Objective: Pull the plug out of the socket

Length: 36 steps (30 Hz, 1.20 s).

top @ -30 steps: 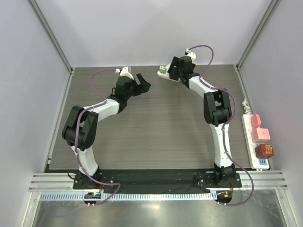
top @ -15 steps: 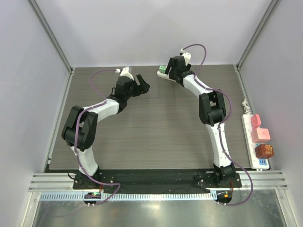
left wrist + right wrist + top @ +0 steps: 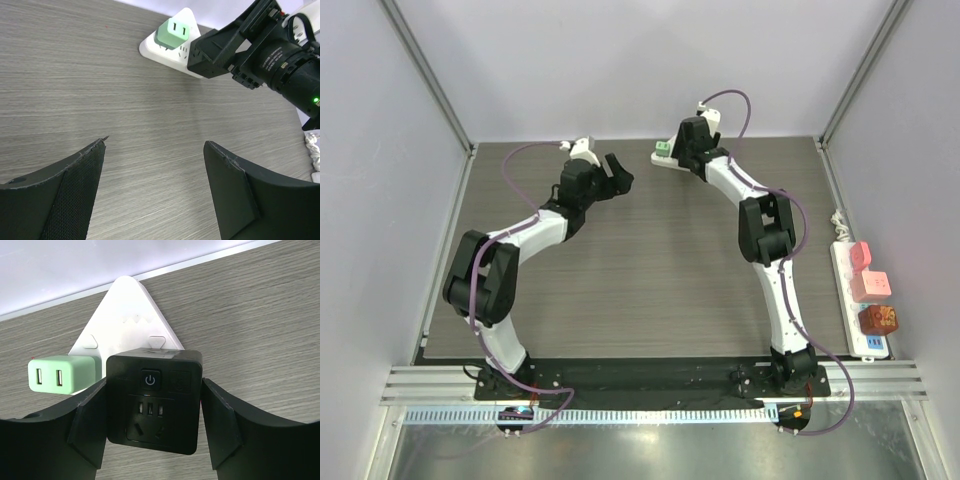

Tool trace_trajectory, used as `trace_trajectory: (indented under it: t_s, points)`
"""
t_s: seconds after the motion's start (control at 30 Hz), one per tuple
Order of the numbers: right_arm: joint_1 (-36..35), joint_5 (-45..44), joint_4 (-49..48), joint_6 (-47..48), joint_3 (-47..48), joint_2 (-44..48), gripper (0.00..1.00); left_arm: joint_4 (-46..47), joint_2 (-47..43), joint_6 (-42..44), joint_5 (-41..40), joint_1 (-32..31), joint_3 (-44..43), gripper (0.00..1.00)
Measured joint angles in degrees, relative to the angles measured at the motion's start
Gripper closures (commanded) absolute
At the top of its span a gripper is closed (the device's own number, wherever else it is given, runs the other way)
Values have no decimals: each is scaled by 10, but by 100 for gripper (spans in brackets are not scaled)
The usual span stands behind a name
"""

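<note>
A white triangular socket (image 3: pixel 131 310) lies at the back edge of the table, also in the top view (image 3: pixel 665 160) and the left wrist view (image 3: pixel 150 47). A green plug (image 3: pixel 60 375) sits in its left side (image 3: pixel 664 147) (image 3: pixel 172 32). A black cube plug (image 3: pixel 154 400) with a power button sits at its front. My right gripper (image 3: pixel 152 410) is shut on the black plug, one finger on each side (image 3: pixel 686 148). Whether the plug is seated or lifted clear is hidden. My left gripper (image 3: pixel 155 150) (image 3: pixel 618 168) is open and empty over bare table, left of the socket.
A white power strip (image 3: pixel 865 300) with pink, orange and brown plugs lies along the right wall outside the table. The back wall stands just behind the socket. The right arm's body (image 3: pixel 270 50) shows in the left wrist view beside the socket.
My right gripper has closed round the black plug. My left gripper has shifted slightly left and back, still open.
</note>
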State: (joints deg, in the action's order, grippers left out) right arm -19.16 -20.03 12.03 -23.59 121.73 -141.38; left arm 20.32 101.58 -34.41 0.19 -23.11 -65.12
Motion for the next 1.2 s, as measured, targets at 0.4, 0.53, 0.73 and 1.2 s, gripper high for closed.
trace_trajectory:
  t_s: [0.4, 0.53, 0.73, 1.2]
  points:
    - [-19, -13, 18, 24, -123, 89, 82, 0, -1, 21, -4, -7, 8, 21]
    - [-33, -18, 35, 23, -225, 167, 82, 0, -3, 34, -7, -19, 8, 21]
    - [-67, -23, 51, 5, -414, 324, 82, -4, -17, 57, -33, -49, 13, 23]
    - [-254, -83, 92, -171, -730, 633, 80, -21, -197, 79, -160, -179, 134, 25]
